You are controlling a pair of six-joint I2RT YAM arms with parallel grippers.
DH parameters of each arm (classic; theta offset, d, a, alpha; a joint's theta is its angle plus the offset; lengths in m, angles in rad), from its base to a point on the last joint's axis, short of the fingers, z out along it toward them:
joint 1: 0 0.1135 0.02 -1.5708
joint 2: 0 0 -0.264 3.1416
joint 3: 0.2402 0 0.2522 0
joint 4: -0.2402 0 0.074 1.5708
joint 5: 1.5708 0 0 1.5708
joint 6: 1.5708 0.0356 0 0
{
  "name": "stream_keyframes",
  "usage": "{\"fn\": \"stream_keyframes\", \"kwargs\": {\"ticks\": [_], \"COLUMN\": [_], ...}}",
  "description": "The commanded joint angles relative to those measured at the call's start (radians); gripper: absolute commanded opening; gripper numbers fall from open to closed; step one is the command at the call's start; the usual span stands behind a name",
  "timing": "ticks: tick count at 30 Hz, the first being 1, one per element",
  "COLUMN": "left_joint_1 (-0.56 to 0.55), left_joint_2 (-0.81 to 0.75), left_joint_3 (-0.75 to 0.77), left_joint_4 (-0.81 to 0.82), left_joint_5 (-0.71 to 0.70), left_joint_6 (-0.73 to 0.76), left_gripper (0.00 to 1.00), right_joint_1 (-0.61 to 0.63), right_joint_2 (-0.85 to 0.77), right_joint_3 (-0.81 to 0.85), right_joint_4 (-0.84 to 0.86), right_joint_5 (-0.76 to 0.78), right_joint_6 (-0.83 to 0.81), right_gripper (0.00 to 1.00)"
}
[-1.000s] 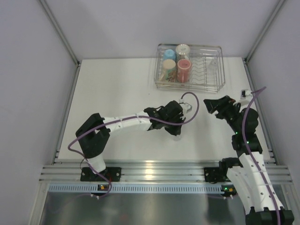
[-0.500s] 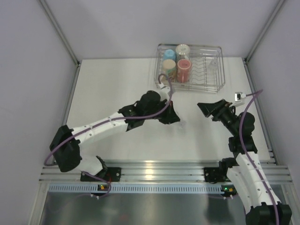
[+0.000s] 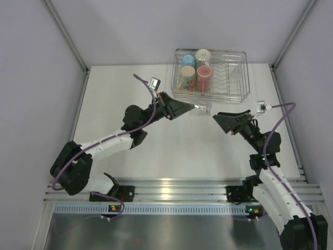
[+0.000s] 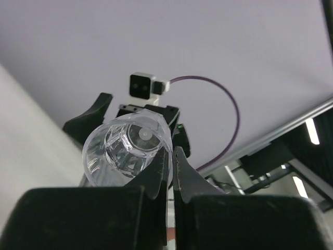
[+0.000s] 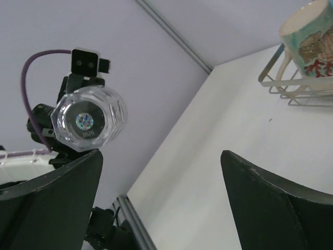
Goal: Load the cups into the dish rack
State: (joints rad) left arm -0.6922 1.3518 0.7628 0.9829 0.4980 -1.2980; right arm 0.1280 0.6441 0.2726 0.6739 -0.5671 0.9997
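Observation:
My left gripper [image 3: 193, 107] is shut on the rim of a small clear glass [image 3: 204, 108] and holds it on its side above the table, just in front of the dish rack [image 3: 245, 78]. In the left wrist view the fingers [image 4: 156, 174] pinch the glass wall [image 4: 125, 151]. My right gripper [image 3: 219, 119] is open and empty, facing the glass from the right; its view shows the glass's base [image 5: 89, 119]. The rack holds a light blue cup [image 3: 188, 60], a cream floral mug [image 3: 203, 54], a pale cup [image 3: 186, 76], a red tumbler [image 3: 204, 77] and a clear glass [image 3: 237, 73].
The silver rack stands at the back right of the white table [image 3: 119, 104], its plate-slot wires [image 3: 222, 78] on the right half. Grey walls and metal posts enclose the table. The floral mug [image 5: 309, 36] and the rack corner [image 5: 281, 78] show in the right wrist view.
My left arm has lifted the clear glass off the table and swung it up and back toward the rack. My right gripper has moved left, toward the glass.

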Motion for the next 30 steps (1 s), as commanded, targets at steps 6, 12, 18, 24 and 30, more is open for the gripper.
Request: {"fn": "stream_keyframes", "kwargs": {"ticks": [6,12,18,24,30], "left_joint_1": [-0.001,-0.004,-0.013,-0.015,-0.015], "left_joint_2": [0.072,0.066,0.07,0.066,0.06], "left_joint_3": [-0.022,-0.037,-0.06,-0.072,-0.092], "left_joint_4": [0.5,0.5,0.517,0.545,0.56], "left_joint_5": [-0.024,-0.033,-0.035,-0.047,-0.045], "left_joint_6": [-0.281,-0.284,-0.291,-0.3,-0.296], "left_gripper": [0.0,0.0,0.0,0.0,0.0], "right_joint_1": [0.186,0.28,0.324,0.377,0.438], "right_joint_2": [-0.02,-0.021,0.066,0.129,0.126], "right_joint_3": [0.045,0.106,0.166,0.195,0.171], "right_joint_4": [0.167,0.07,0.113,0.127,0.138], "right_joint_5": [0.104,0.214,0.239,0.26,0.318], "right_joint_6": [-0.082,-0.22,-0.243,-0.259,-0.28], "right_gripper": [1.0,0.99,0.95,0.8,0.46]}}
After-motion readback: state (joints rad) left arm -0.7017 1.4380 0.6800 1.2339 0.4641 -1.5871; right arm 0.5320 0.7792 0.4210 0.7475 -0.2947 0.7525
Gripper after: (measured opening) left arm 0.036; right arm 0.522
